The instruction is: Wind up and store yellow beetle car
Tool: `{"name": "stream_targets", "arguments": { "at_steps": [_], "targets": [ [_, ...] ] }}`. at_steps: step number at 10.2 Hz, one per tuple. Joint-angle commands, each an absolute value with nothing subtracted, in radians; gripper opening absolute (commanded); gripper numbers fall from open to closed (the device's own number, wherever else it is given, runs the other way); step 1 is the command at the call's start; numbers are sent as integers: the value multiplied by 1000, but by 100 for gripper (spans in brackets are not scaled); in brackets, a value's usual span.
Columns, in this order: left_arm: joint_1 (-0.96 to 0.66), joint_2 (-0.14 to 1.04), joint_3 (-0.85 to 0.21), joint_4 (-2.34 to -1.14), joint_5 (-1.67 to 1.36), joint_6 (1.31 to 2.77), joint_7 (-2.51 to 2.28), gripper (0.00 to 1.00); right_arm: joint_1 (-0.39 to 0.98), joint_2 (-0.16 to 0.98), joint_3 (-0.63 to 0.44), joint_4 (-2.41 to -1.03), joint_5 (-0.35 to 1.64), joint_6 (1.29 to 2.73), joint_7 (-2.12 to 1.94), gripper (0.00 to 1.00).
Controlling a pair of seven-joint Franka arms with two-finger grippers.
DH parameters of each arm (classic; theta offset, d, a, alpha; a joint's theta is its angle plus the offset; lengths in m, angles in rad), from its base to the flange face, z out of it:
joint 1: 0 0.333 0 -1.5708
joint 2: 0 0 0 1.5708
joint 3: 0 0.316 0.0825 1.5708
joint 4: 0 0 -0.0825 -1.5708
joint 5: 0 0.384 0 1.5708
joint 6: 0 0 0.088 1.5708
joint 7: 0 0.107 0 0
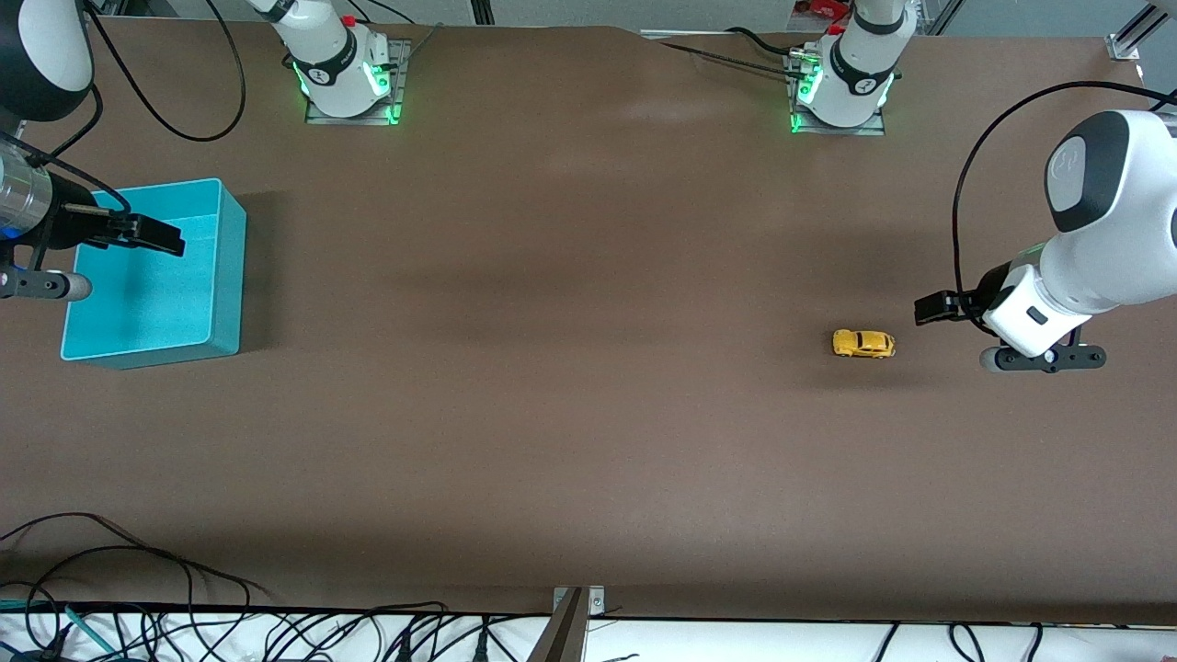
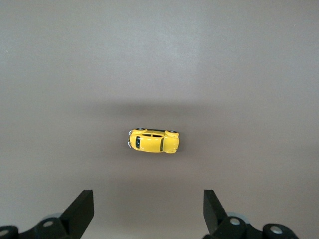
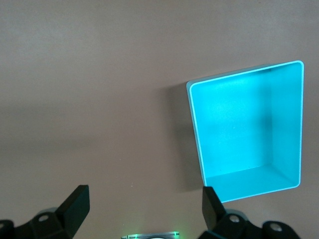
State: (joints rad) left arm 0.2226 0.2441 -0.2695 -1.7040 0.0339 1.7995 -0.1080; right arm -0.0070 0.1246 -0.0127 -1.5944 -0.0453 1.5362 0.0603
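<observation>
1. You have not started the real work yet, as far as I can judge. The yellow beetle car (image 1: 863, 343) stands on its wheels on the bare table (image 1: 570, 386), free, with nothing touching it.

2. Your left gripper (image 1: 931, 308) hangs in the air just beside the car, toward the left arm's end of the table. Its fingers (image 2: 82, 211) are spread wide and hold nothing. In the left wrist view the car (image 2: 152, 141) sits ahead of the gripper and roughly centred between the two fingers, but well apart from them.

3. Your right gripper (image 1: 158, 237) is up over the teal bin (image 1: 230, 276), near its rim. Its fingers (image 3: 75, 206) are wide apart too, and empty. This arm seems to wait.

4. The bin (image 3: 197, 129) is the only container that you have here. Its inside shows a clean teal floor with nothing in it.

5. What is left, in my judgement, is everything: to grasp the car, to wind it up, to carry it over the whole table to the bin at the right arm's end, and to put it inside.
</observation>
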Motion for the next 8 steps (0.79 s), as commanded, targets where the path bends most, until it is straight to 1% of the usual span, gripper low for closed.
{"name": "stream_targets", "arguments": {
  "at_steps": [1, 8],
  "targets": [
    [227, 241, -270, -1701, 40, 1787, -83, 97, -5, 120, -11, -1595, -49, 1523, 46, 100],
    [227, 242, -270, -1701, 44, 1787, -81, 96, 2, 121, -11, -1597, -48, 1522, 46, 100]
  ]
}}
